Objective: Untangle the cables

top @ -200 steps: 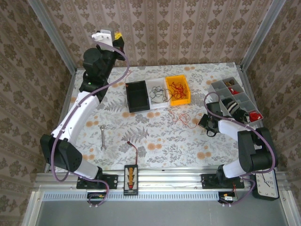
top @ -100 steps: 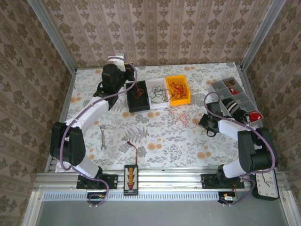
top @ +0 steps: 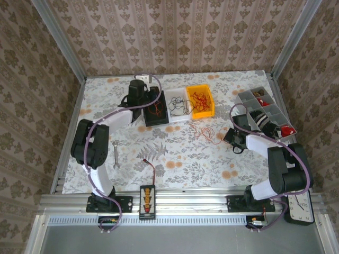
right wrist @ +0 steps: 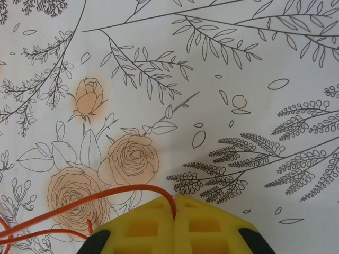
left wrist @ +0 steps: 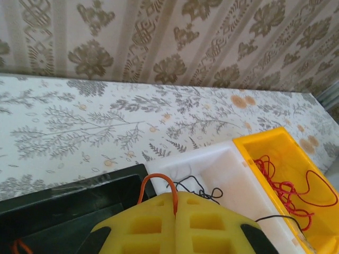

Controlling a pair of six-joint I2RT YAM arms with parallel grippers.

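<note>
While the left arm [top: 87, 148] reached from its base up and across the table, its wrist hung over the black bin [top: 159, 120]. The left gripper [left wrist: 174, 200] was clenched on a thin orange wire [left wrist: 153, 179] that arched above its yellow pads. The right arm [top: 286, 172] was folded back on itself near the right edge. The right gripper [right wrist: 174, 203] sat low over the cloth, pinched tight on an orange strand [right wrist: 85, 200] that trailed away to the left.

The table [top: 175, 159] wore a white cloth printed with grey leaves and orange roses, and patterned beige wallpaper [top: 212, 37] closed it in on three sides.

A grey compartment organiser [top: 265, 108] stood at the right edge beyond the right arm. Beside the black bin came a white bin [top: 180, 118] holding black wires, then a yellow bin [top: 204, 112] holding red ones. A clock [top: 300, 207] lay by the right base, and a black connector board [top: 147, 198] with a red-and-black lead sat at the near edge between the bases. A wrench [top: 115, 153] lay on the cloth near the left arm. The cables [top: 204, 132] lay as a loose curly tangle on the cloth just in front of the yellow bin, between it and the right gripper.
</note>
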